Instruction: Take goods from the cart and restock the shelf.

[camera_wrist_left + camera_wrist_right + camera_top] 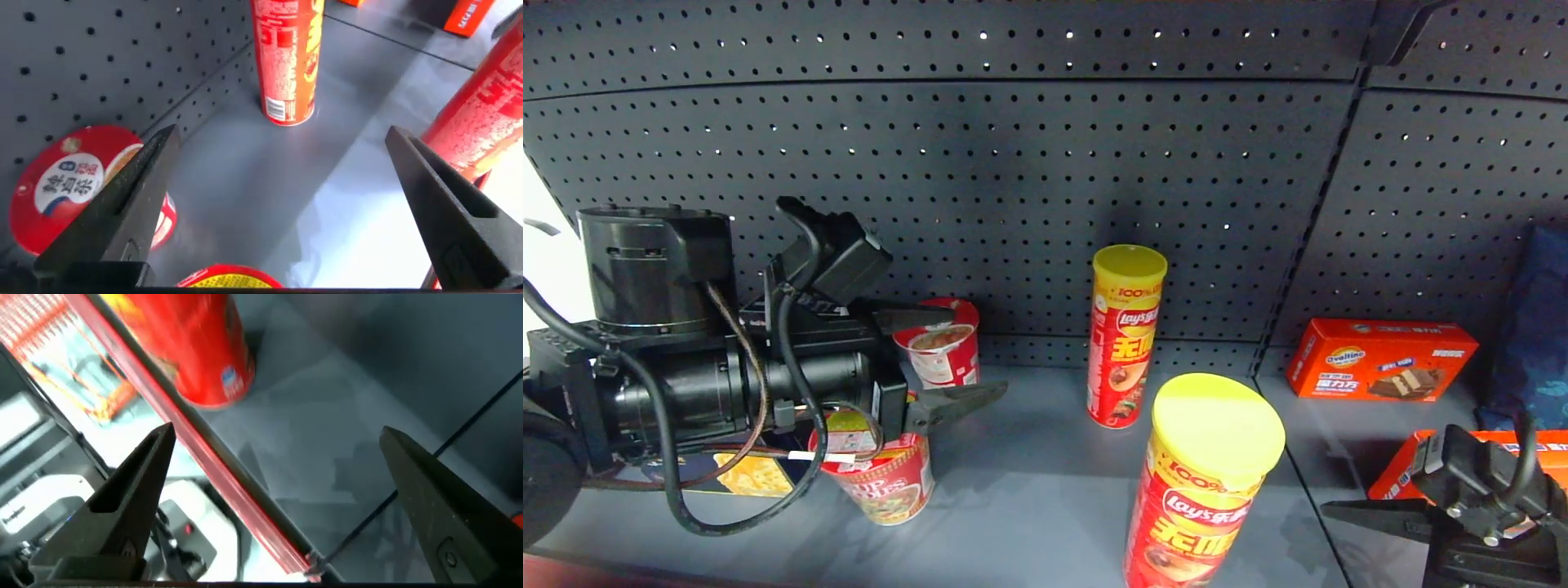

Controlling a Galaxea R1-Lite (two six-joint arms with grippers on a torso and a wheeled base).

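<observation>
Two red chip cans with yellow lids stand upright on the grey shelf [1029, 490]: one at the back [1123, 335], one nearer the front [1201, 482]. Two red cup noodles stand to their left, one at the back [939, 347] and one in front [882, 482]. My left gripper [978, 348] hangs open over the shelf between the two cups, holding nothing. In the left wrist view the same gripper [279, 135] points toward the back can [282, 57], with the back cup [65, 188] beside one finger. My right gripper [278, 433] is open and empty at the shelf's front edge, near the front can [204, 351].
A black pegboard wall [1013, 163] closes the back. An orange box [1380, 359] lies on the right section, another orange box [1401, 469] sits nearer, and a blue bag [1535, 327] is at far right. A cracker box [743, 474] lies under my left arm.
</observation>
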